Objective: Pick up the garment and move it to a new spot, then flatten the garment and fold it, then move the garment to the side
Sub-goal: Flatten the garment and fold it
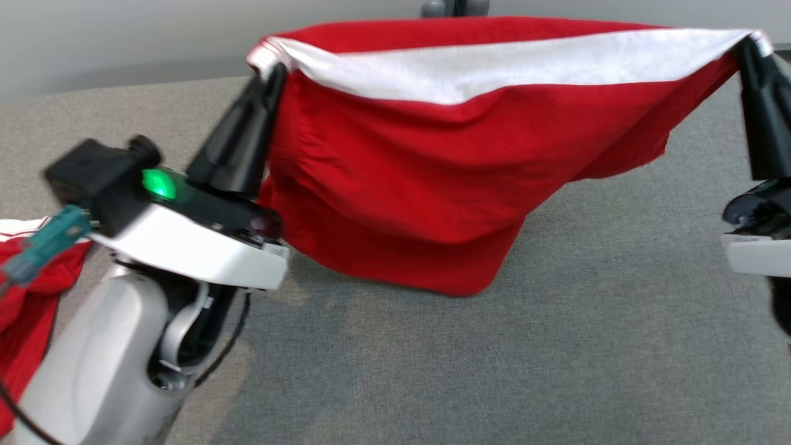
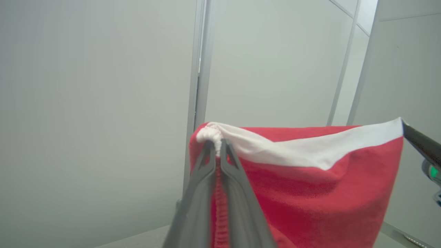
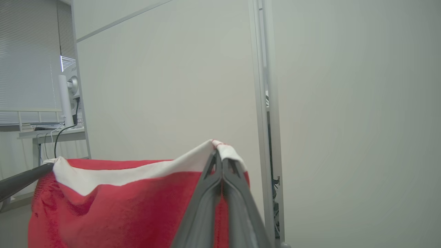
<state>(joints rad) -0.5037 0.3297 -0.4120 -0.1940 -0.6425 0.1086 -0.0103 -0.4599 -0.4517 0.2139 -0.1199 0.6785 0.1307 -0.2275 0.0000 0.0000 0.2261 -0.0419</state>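
Note:
A red garment [image 1: 401,185] with a white band along its top edge hangs stretched between my two grippers above the grey table [image 1: 556,340]. My left gripper [image 1: 272,68] is shut on its left top corner, and my right gripper [image 1: 751,46] is shut on its right top corner. The garment's lower edge sags down to about the table surface. In the left wrist view my left gripper [image 2: 217,146] pinches the bunched white hem of the garment [image 2: 310,196]. In the right wrist view my right gripper [image 3: 218,155] clamps the white corner of the garment [image 3: 120,206].
Another red and white cloth [image 1: 28,290] lies at the table's left edge, beside my left forearm [image 1: 93,371]. A pale partition wall [image 2: 103,103] stands behind the table. A desk with a monitor [image 3: 69,96] stands far off.

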